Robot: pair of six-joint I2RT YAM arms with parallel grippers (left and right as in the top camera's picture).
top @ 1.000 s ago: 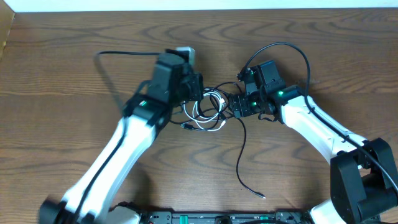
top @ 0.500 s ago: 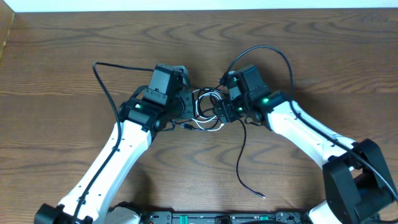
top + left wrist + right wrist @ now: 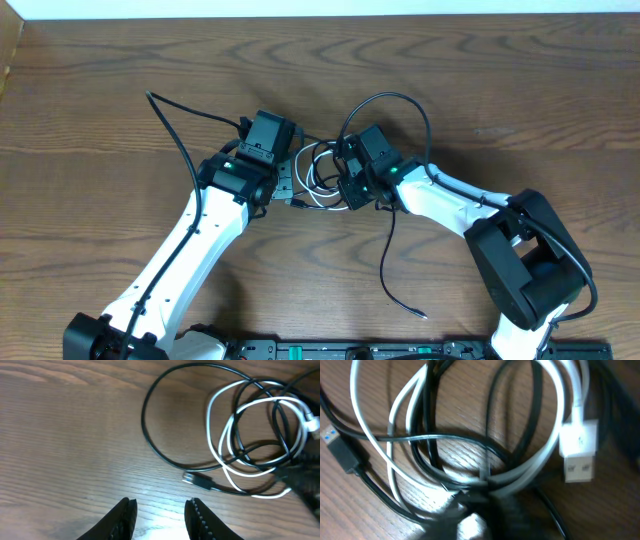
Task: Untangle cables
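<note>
The cables (image 3: 322, 170) lie as one tangle of thin white and black loops on the wooden table, between my two grippers. My left gripper (image 3: 293, 185) is at the tangle's left edge. In its wrist view it (image 3: 161, 510) stands open with only bare wood between the fingers. The loops (image 3: 250, 435) and a small black plug (image 3: 189, 478) lie just ahead of it. My right gripper (image 3: 347, 190) presses in from the right and is shut on white and black strands (image 3: 485, 482). A white USB plug (image 3: 580, 450) and a black plug (image 3: 340, 450) lie beside it.
One black cable tail (image 3: 388, 250) runs from the tangle toward the front edge and ends in a plug (image 3: 422, 316). Thick black arm wires (image 3: 175, 130) (image 3: 395, 100) arch over the table behind the left arm and the right arm.
The right arm has closed in on the tangle, the left one moving left, away from it. The left gripper has opened. The right gripper has closed on the strands.
</note>
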